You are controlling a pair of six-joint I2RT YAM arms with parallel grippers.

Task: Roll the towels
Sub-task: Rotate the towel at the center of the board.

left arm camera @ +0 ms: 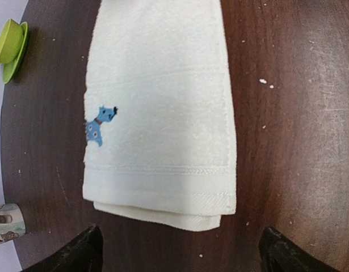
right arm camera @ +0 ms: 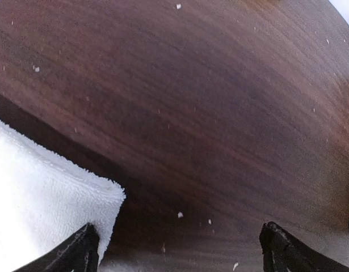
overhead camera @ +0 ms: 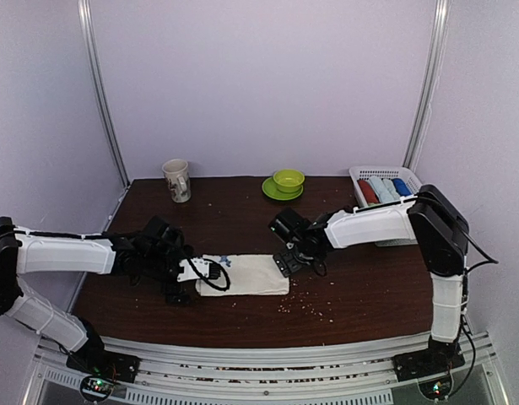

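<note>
A cream-white towel (overhead camera: pixel 246 274) lies folded flat in a long strip near the table's front middle. A small blue dog is stitched near its left end (left arm camera: pixel 99 126). My left gripper (overhead camera: pixel 187 283) stands open just off the towel's left end. In the left wrist view, the towel's (left arm camera: pixel 160 113) folded edge lies a little beyond the open left gripper (left arm camera: pixel 180 252). My right gripper (overhead camera: pixel 289 260) hangs open at the far right corner of the towel. In the right wrist view, that corner of the towel (right arm camera: pixel 38 192) sits by the left finger of the right gripper (right arm camera: pixel 180 249), whose fingers hold nothing.
A patterned mug (overhead camera: pixel 177 180) stands at the back left. A green bowl on a green saucer (overhead camera: pixel 288 181) sits at the back middle. A white basket (overhead camera: pixel 384 187) holding red, pale blue and dark blue rolls is at the back right. Crumbs dot the dark wooden table (overhead camera: pixel 360 287).
</note>
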